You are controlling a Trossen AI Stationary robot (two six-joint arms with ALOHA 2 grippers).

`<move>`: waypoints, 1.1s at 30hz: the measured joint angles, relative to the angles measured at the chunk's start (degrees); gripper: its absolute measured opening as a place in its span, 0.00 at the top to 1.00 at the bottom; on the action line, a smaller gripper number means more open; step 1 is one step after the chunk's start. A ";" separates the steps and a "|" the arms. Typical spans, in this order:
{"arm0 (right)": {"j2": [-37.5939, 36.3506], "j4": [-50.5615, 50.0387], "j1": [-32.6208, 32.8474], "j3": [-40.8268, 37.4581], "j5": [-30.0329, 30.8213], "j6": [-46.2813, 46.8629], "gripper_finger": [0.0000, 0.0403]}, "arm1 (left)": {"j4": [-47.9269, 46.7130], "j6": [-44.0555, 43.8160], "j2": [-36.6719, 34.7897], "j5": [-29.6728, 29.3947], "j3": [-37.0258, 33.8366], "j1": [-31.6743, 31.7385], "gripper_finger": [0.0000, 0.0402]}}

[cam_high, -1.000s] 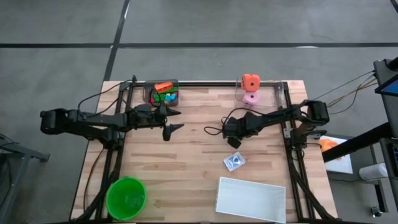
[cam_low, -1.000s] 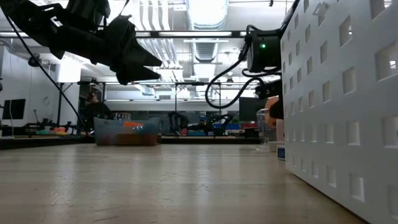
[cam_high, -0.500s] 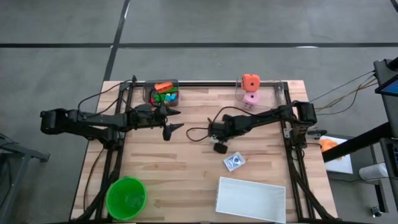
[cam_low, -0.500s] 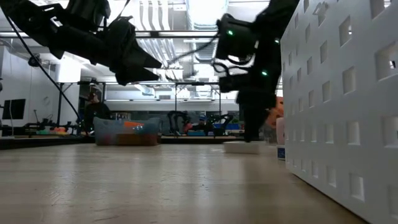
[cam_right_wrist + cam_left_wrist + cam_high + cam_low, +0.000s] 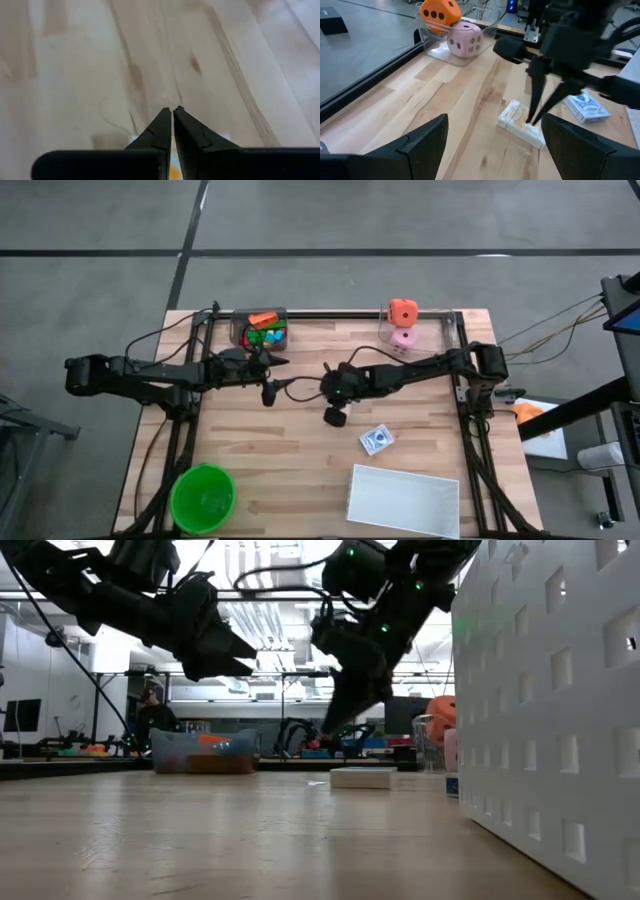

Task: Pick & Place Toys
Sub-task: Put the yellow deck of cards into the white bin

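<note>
You're in a lab or workshop: ceiling lights (image 5: 330, 560) overhead, cluttered benches (image 5: 60, 752) behind, bare concrete floor (image 5: 320, 220) around the table (image 5: 300, 440).

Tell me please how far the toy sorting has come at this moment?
Done: a small card pack set down on the table; the green bowl and white tray show no toys. In hand: the right end effector, fingers shut, points down at the small card pack on the table; no grip is visible. The left end effector waits open. Left: the blue card pack, orange cube, pink die and the bin of small pieces.
</note>
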 joint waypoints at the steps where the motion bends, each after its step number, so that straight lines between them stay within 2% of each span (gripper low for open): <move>1: 0.00 1.18 0.25 -0.04 0.02 -0.06 0.93 | -0.14 0.00 0.00 -0.02 0.00 0.00 0.20; 5: -0.03 7.78 1.45 -1.06 0.04 -0.27 0.78 | -0.79 0.00 0.00 0.00 0.00 0.00 0.20; 12: -0.09 20.04 5.37 -5.56 0.11 -3.99 0.39 | -1.06 0.00 0.00 0.00 -0.02 0.00 0.20; 17: -0.20 41.20 9.55 -11.65 0.09 -8.38 0.19 | -1.05 0.00 -0.01 0.00 -0.24 0.00 0.20; 21: -0.75 60.06 11.22 -18.55 0.14 -10.53 0.13 | -1.03 -0.13 0.00 0.02 -0.26 -0.04 0.20; 25: -3.83 72.80 11.33 -26.46 0.28 -10.54 0.12 | -0.82 -1.81 0.00 0.08 -0.27 -1.05 0.20; 29: -10.21 77.36 11.33 -33.72 2.52 -10.53 0.12 | 3.54 -2.80 2.11 0.33 -0.24 -3.65 0.20; 33: -17.99 77.15 11.43 -39.74 5.71 -10.98 0.12 | 9.14 -4.77 8.45 2.08 2.60 -6.70 0.20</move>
